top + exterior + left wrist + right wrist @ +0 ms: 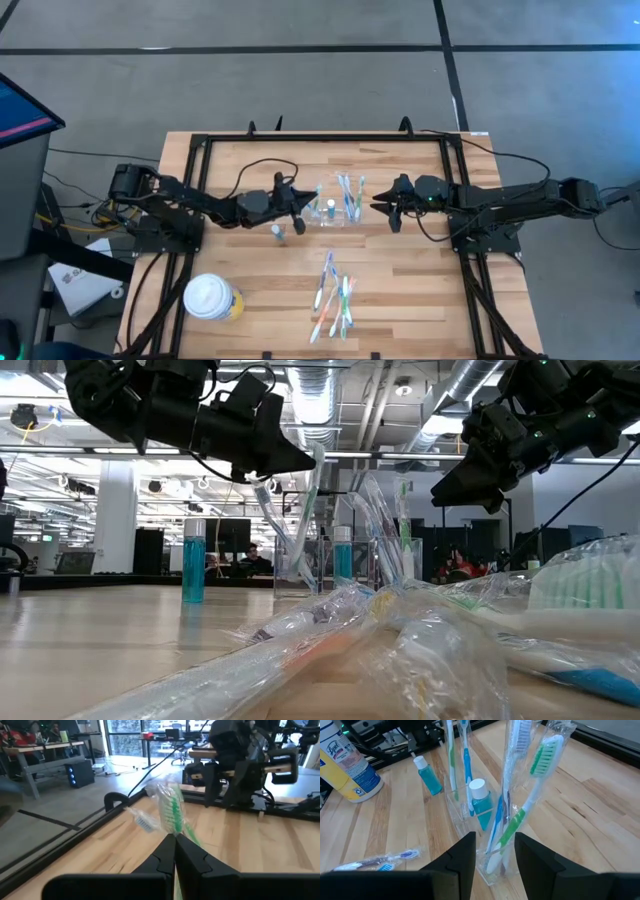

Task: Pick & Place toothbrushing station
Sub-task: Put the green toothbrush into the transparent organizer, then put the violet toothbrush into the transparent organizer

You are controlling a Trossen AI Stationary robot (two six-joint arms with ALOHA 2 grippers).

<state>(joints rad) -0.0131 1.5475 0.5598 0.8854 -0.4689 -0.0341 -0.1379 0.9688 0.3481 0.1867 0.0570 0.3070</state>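
Note:
The toothbrushing station (335, 213), a clear oblong holder, stands at the table's middle. Several wrapped toothbrushes and a small blue bottle (480, 802) stand in it. My left gripper (299, 218) is at its left end, shut on a wrapped green toothbrush (172, 807). My right gripper (383, 208) hovers open just off the station's right end. In the right wrist view the station's end wall (487, 867) shows between the gripper's (495, 840) fingers, untouched. A second small blue bottle (278, 232) stands on the table by my left gripper. My left gripper pinches the wrapped green toothbrush's handle (175, 834) between its two shut fingertips. The fingers come in about level from the table's left. The bristle head rises past the fingertips in its clear wrapper. The fingers hide the lower part of the brush.
A yellow canister with a white lid (212, 298) stands near the table's front left. Several loose wrapped toothbrushes (335, 295) lie in front of the station, toward the near edge. A black frame (320, 138) runs around the table top.

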